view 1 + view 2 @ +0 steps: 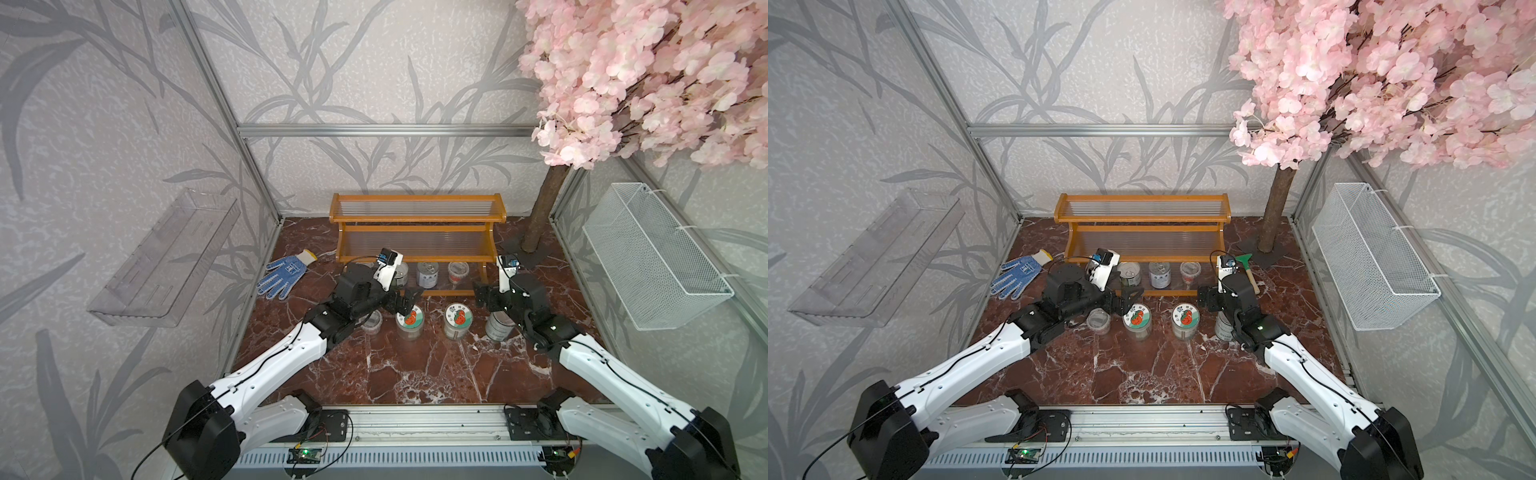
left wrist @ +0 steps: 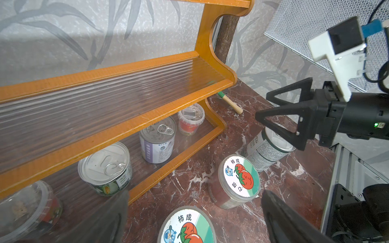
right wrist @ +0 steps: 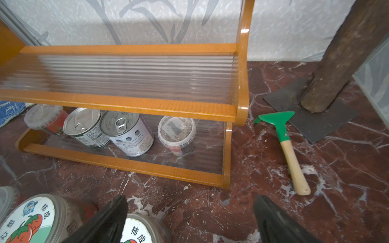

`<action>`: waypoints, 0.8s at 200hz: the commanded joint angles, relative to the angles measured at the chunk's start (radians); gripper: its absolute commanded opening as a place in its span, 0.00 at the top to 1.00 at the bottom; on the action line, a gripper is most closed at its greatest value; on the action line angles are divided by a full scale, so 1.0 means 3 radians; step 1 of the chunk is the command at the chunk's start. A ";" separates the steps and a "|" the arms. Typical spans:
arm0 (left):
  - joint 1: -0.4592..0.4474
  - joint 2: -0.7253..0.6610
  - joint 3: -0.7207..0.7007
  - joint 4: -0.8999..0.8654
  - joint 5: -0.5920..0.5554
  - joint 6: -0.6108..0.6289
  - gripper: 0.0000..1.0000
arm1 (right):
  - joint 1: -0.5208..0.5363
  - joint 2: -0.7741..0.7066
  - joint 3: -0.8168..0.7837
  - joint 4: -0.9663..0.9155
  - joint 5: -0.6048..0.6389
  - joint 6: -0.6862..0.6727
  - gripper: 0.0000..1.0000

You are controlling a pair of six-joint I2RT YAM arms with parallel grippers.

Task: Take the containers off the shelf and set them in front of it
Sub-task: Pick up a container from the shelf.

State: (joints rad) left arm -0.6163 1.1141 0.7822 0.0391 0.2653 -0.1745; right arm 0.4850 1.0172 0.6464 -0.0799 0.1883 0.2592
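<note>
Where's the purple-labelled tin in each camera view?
Top view: purple tin on the shelf's bottom tier, mid-row.
Top view: tin there too, mid-row.
Left wrist: same tier, between green tin and cup.
Right wrist: same tier, between them.
Landmark: that cup, beside it in every view.

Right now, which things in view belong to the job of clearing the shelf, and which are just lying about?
Job: shelf; on its bottom tier, two tins and two plastic cups; in front of it, two tomato jars, a tall tin, a third cup.
Lying about: glove, scraper, wire basket, wall tray, tree.
</note>
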 commanded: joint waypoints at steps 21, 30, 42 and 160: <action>0.0023 -0.0083 0.0015 0.0011 -0.0094 0.0011 0.00 | -0.0006 0.0374 0.0180 0.0190 -0.0327 0.0000 0.02; 0.0024 -0.0083 0.0015 0.0015 -0.0104 0.0002 0.00 | -0.0002 0.0460 0.0177 0.0270 -0.0295 0.0033 0.02; 0.0023 -0.0079 0.0017 0.0027 -0.0107 -0.0016 0.00 | -0.0002 0.0552 0.0159 0.0401 -0.0210 0.0069 0.02; 0.0020 -0.0144 -0.0061 0.0065 -0.0008 -0.0138 0.00 | -0.0001 0.1390 0.0260 0.1056 0.0045 0.0211 0.02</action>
State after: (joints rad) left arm -0.6132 1.0969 0.7799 0.0383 0.2436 -0.2020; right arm 0.4850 1.3823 0.6758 0.1627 0.1715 0.3012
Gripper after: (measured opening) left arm 0.999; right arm 0.983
